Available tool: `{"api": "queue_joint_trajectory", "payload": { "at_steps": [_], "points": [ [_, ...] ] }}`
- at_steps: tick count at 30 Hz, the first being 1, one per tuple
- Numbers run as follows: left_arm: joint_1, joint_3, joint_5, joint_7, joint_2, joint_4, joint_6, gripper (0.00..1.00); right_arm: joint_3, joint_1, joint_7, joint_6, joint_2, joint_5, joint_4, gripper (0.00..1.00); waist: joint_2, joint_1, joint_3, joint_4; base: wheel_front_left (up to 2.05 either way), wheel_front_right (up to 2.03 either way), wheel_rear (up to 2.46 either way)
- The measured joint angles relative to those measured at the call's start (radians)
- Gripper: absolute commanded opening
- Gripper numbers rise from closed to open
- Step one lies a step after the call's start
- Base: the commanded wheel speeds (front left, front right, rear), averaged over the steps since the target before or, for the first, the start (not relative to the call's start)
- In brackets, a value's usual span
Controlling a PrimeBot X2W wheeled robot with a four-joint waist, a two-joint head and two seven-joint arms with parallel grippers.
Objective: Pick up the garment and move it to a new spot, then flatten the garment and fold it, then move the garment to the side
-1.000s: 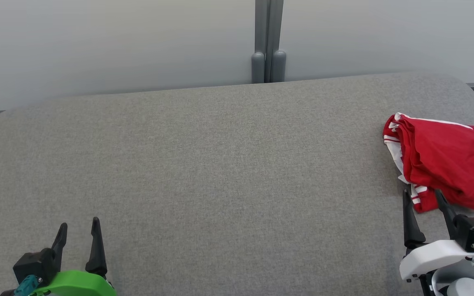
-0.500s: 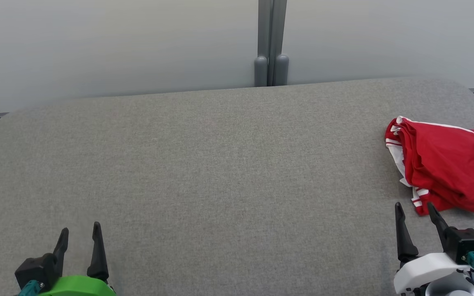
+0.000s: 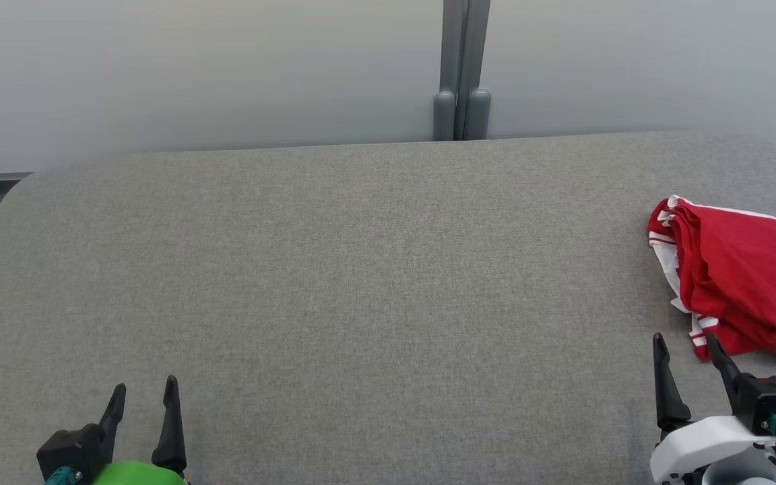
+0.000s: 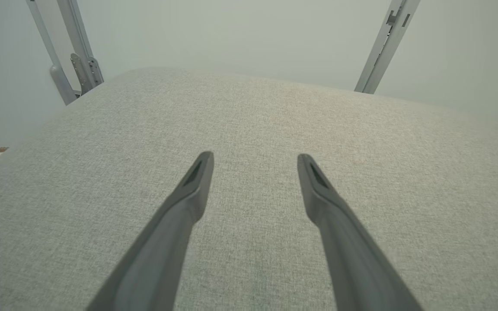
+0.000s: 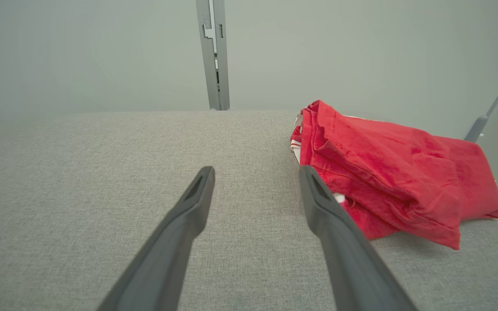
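grey woven fabric covers the tabletop [image 3: 361, 269], which runs wide across the head view with rounded far corners. at the lower left the left claw [image 3: 145, 384] sits low over the near edge of the tabletop, its two dark fingers pointing away from the robot above a green housing [image 3: 135, 473]. the fingers stand apart with a clear gap between the tips and have hold of nothing. the left wrist view shows bare grey fabric under and between them.

the middle of the tabletop carries nothing. behind its far edge a grey post [image 3: 462, 67] stands upright against a pale wall [image 3: 192, 67].

at the lower right the right claw [image 3: 684, 337] rises from a white housing [image 3: 711, 438], its fingers likewise spread and gripping nothing. the red garment [image 3: 745, 289], with white trim along its left edge, lies folded in a bundle at the right end of the tabletop and is cut off by the edge of the head view. its near left corner lies just beside the tip of the claw's right-hand finger. in the right wrist view that finger overlaps the garment's near edge, and whether they touch cannot be told. the left-hand finger is over bare fabric.
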Motion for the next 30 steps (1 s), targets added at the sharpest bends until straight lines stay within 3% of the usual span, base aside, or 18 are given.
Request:
{"api": "queue_joint_trajectory", "payload": {
  "at_steps": [3,4,15,30],
  "points": [
    [0.001,0.005,0.0,0.0,0.0,0.002,-0.006,1.0,0.003,0.0,0.0,0.002,0.003,-0.003,0.001,1.0,0.0,0.0,0.0,0.008,0.0,0.0,0.0],
    [0.001,0.005,0.0,0.0,0.0,0.002,-0.006,0.0,0.003,0.0,0.0,0.002,0.003,-0.003,0.001,0.0,0.0,0.0,0.0,0.008,0.0,0.0,0.0],
    [0.021,0.002,-0.019,0.013,-0.043,0.089,-0.013,0.0,0.017,0.03,0.006,0.007,0.053,0.016,0.083,0.0,0.0,0.0,0.0,0.008,0.0,0.0,0.0],
    [0.013,0.041,-0.199,0.078,-0.053,0.092,-0.037,0.0,-0.016,0.017,0.055,0.034,0.066,0.253,0.08,0.0,0.0,0.0,0.002,0.001,0.0,0.0,0.0]
  ]
}}
